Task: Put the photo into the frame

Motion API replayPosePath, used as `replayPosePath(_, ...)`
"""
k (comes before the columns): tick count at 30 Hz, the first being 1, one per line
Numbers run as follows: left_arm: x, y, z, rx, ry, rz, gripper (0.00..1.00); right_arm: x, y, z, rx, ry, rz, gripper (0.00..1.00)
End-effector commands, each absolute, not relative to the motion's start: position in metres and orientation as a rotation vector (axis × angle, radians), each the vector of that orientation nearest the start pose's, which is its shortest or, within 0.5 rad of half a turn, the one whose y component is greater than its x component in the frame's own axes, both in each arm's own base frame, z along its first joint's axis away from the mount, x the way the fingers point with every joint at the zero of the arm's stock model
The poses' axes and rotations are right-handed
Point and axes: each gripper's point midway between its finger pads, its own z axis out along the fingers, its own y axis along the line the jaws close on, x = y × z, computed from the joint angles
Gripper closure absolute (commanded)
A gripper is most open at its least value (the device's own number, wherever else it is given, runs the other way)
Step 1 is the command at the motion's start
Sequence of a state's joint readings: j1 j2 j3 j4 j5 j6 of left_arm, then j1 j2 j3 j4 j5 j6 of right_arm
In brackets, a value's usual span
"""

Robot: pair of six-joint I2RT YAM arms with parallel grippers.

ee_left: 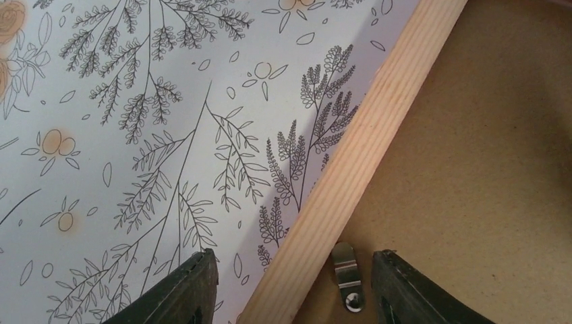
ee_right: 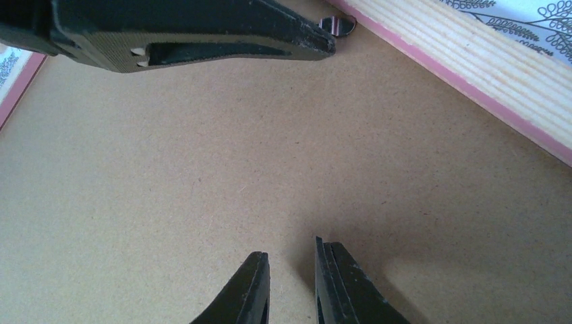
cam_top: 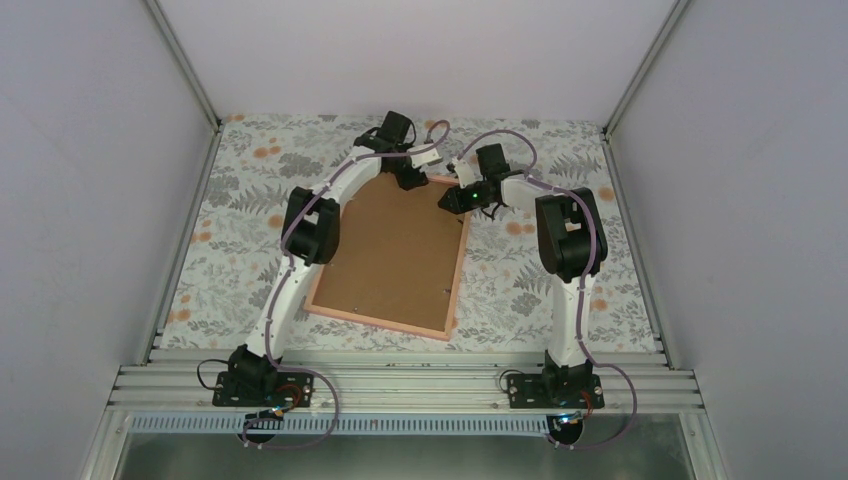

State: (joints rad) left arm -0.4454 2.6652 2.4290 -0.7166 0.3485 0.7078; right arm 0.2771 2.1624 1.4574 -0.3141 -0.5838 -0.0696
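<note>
finding no photo in any view, and so judging it either tucked under the board already or lying out of sight. seeing the frame [cam_top: 461, 272] resting face down on the table [cam_top: 570, 290], stretching lengthwise away from the arm bases and leaning a little to the right at its far end, with a brown backing board [cam_top: 390, 250] sitting inside it. spotting a small metal clip [ee_left: 345, 266] on the board, just inside the frame's far edge. hovering the left gripper [ee_left: 293, 258] right there, fingers spread wide, straddling that edge and the clip, gripping neither. keeping the right gripper [ee_right: 290, 260] over bare board just beside, fingers drawn nearly together on nothing. judging the left arm nearer the clip, sitting close to its inner finger, and taking the fastening of the board as the step in hand.
</note>
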Motion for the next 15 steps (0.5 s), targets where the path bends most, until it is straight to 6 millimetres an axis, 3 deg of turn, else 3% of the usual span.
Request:
replayPosePath(1,0.559,-0.321,0.014,1.444,2.080,-0.265,0.43,0.449,0.217,0.020,-0.618,2.536,0.807,0.81)
replayPosePath(8,0.560,-0.318,0.005,1.395,2.144,-0.229,0.60,0.448,0.217,0.018,-0.616,2.541,0.804,0.81)
replayPosePath(15,0.549,-0.322,-0.003,1.356,2.210,-0.263,0.69,0.448,0.217,0.017,-0.611,2.542,0.804,0.81)
